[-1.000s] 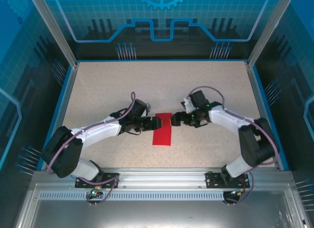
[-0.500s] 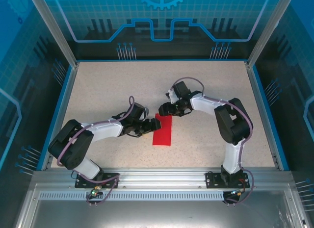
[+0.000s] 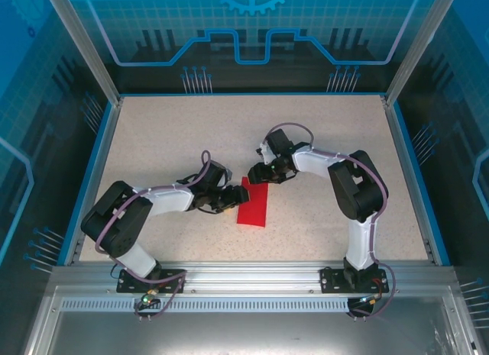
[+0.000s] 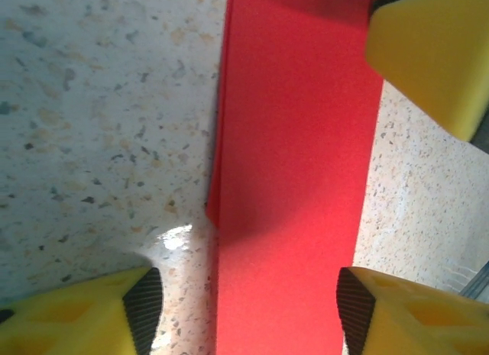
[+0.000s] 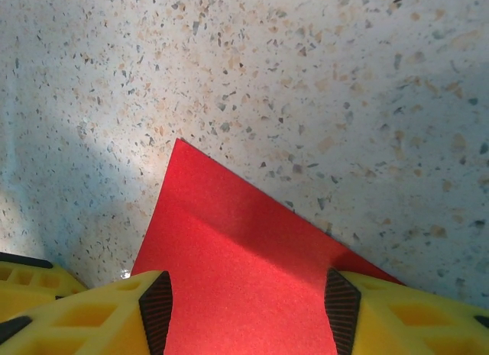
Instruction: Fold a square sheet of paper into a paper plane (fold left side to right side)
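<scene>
The square sheet of paper point(image 3: 253, 204) lies red side up on the speckled table, folded into a narrow rectangle. The paper plane is out of view. My left gripper point(image 3: 243, 193) hovers at the sheet's left edge near its middle. In the left wrist view the red strip point(image 4: 298, 179) runs between its open fingers, my left gripper point(image 4: 248, 313) straddling it. My right gripper point(image 3: 256, 174) is at the sheet's far end. In the right wrist view my right gripper point(image 5: 250, 309) stands open over a corner of the paper point(image 5: 244, 256). A yellow right fingertip point(image 4: 435, 50) shows beside the strip.
The speckled tabletop point(image 3: 153, 133) is bordered by a blue rim point(image 3: 405, 164) and transparent walls. Both arms bend inward across the middle of the table, their bases on the metal rail point(image 3: 252, 275) at the near edge.
My right arm has swung from the paper's right side round to its far end. My left gripper stayed at the left edge. Both pairs of jaws have narrowed.
</scene>
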Available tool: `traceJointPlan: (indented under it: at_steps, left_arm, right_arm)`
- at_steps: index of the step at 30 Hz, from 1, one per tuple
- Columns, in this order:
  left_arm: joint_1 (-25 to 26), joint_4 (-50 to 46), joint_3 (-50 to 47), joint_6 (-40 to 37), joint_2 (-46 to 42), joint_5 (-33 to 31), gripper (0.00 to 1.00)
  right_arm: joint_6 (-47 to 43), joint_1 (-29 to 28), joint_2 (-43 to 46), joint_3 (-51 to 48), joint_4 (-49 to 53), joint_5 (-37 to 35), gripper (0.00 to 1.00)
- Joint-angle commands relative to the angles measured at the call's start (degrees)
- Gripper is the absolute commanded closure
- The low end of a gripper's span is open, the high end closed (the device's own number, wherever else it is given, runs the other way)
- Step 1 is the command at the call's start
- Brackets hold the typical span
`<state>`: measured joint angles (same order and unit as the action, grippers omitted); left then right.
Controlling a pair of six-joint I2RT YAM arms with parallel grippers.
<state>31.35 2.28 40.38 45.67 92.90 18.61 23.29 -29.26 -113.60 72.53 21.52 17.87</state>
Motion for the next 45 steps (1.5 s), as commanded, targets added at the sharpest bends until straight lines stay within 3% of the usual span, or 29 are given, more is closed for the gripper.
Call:
traceJointPlan:
  at_steps: [1,6,20,26,33,37,45]
  left_arm:
    - [0.51,3.49,0.78,1.46,3.37,4.53,0.39]
    - [0.55,3.96,0.75,1.62,3.35,5.37,0.51]
    - [0.50,2.29,0.09,1.35,0.53,4.59,0.73]
    - [0.68,2.27,-0.31,2.07,0.00,4.51,0.85]
    - [1.38,4.12,-1.03,4.90,-0.74,4.50,0.94]
    - [1.65,4.43,-0.42,5.77,-1.31,4.86,0.95]
    - [1.62,1.30,1.10,5.82,-2.13,5.05,0.96]
  right_arm:
    - [-1.04,-0.55,-1.33,-0.72,1.95,-1.39,0.41]
    - [-1.14,-0.61,-1.36,-0.73,1.78,-1.30,0.42]
    - [-1.14,-0.58,-1.11,-0.64,0.83,-1.15,0.41]
    - [-2.68,-0.02,1.76,-0.91,-1.05,-1.17,0.36]
    - [-7.29,0.56,15.41,-9.74,-6.22,-5.50,0.21]
    - [-10.19,-0.69,26.99,-20.83,-9.50,-6.09,0.20]
    - [-14.23,-12.57,48.79,-41.78,-13.84,-14.53,0.20]
